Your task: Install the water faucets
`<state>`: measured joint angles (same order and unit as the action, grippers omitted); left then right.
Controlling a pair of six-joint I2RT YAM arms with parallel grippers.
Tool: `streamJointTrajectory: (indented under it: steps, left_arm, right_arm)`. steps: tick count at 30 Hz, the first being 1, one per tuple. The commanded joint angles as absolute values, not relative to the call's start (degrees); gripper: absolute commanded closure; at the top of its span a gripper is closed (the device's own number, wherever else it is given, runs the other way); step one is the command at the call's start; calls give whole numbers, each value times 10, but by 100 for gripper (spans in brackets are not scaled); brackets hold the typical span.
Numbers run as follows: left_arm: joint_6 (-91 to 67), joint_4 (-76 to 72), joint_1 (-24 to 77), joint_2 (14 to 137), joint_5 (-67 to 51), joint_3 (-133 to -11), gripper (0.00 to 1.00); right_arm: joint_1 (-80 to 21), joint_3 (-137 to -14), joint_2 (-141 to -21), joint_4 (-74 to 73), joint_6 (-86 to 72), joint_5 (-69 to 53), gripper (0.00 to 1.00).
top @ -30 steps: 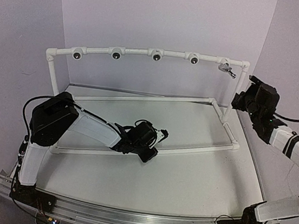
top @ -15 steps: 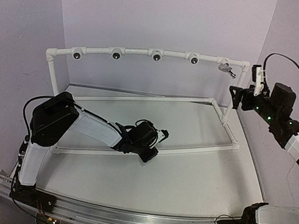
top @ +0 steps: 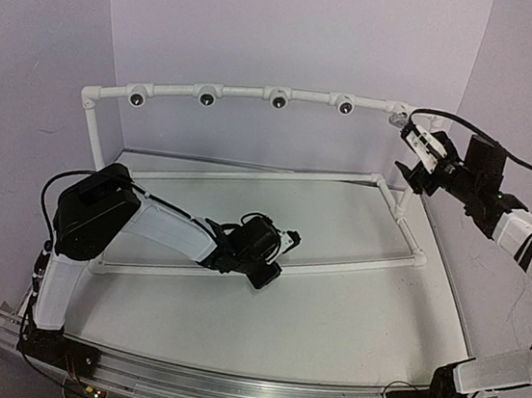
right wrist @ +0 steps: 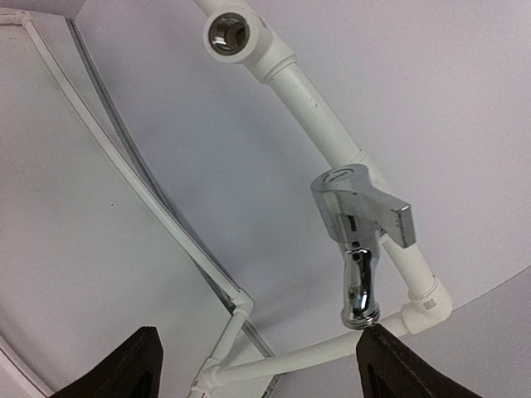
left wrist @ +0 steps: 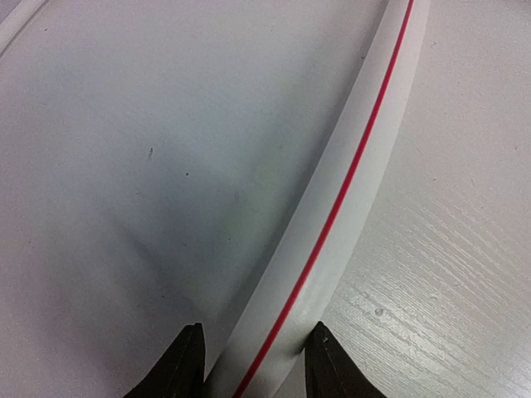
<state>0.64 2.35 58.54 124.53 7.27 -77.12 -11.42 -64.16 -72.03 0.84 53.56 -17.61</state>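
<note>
One silver water faucet is mounted on the white pipe frame's top rail, near its right corner, with the spout hanging down. My right gripper is open wide just in front of it. Its right fingertip is close under the spout end, and nothing is between the jaws. In the top view my right gripper covers part of the faucet. My left gripper is shut on the frame's front floor rail, a white pipe with a red line, and shows in the top view.
Several round white fittings with dark holes sit along the top rail, at the left, the middle and right of the middle. One open fitting is left of the faucet. Walls stand close behind and to the right.
My right arm has swung left from beside the frame's right post up to the faucet, and the wrist has turned to face it. The left arm has not moved.
</note>
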Motion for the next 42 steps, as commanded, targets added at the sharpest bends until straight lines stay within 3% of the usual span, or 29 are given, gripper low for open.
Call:
streamJointTrajectory:
  steps: [1, 8, 16, 42]
  left_arm:
    - [-68, 219, 609, 1337, 11, -700, 100]
    - [-67, 220, 609, 1335, 8, -696, 100]
    - [-72, 205, 609, 1340, 5, -684, 100]
    - [-75, 219, 609, 1338, 4, -695, 100]
  right_arm:
    - [-103, -683, -724, 43, 530, -155, 17]
    - [-100, -695, -738, 44, 488, -163, 18]
    - [-100, -741, -783, 78, 430, -179, 31]
    - [-100, -750, -835, 148, 424, -125, 42]
